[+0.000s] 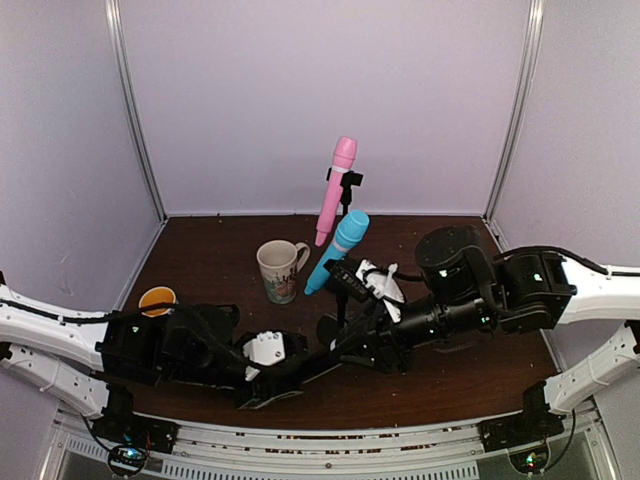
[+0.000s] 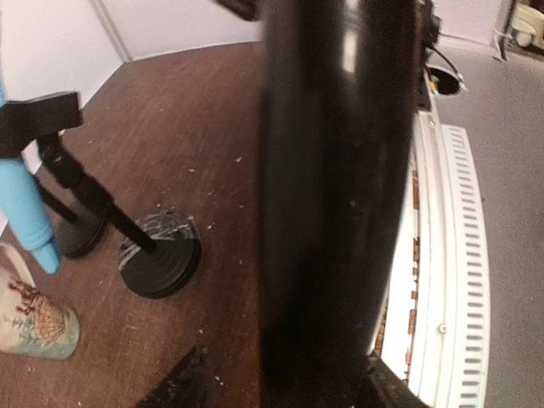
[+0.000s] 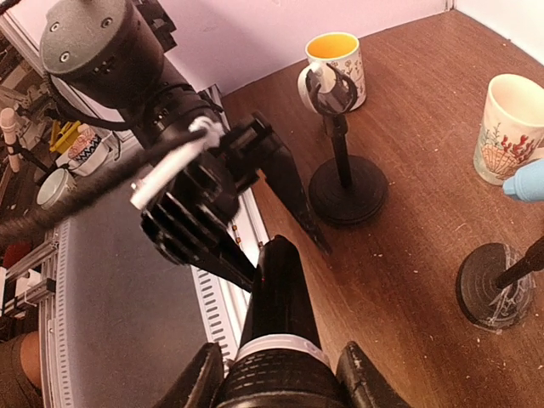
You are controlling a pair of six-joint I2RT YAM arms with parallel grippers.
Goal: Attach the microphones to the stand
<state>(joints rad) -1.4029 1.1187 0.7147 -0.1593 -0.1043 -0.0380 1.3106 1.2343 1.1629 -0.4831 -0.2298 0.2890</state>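
The black microphone [image 1: 320, 358] with a silver ring [image 3: 280, 347] hangs low over the table's front, between both arms. My right gripper [image 3: 280, 382] is shut on its grille end. My left gripper [image 2: 285, 387] stands open around the tail end, and one of its fingers [image 3: 293, 191] is splayed well away from the shaft. The pink microphone [image 1: 336, 190] sits clipped in the tall stand at the back. In front of it, the light blue microphone [image 1: 338, 250] is clipped in a lower stand [image 3: 493, 285]. A third stand [image 3: 344, 183] has nothing in its clip.
A white flowered mug [image 1: 281, 270] stands left of the blue microphone. A yellow-lined cup [image 1: 157, 298] sits at the left, behind the third stand. White walls close in the back and sides. A slotted metal rail [image 2: 463, 255] runs along the near edge.
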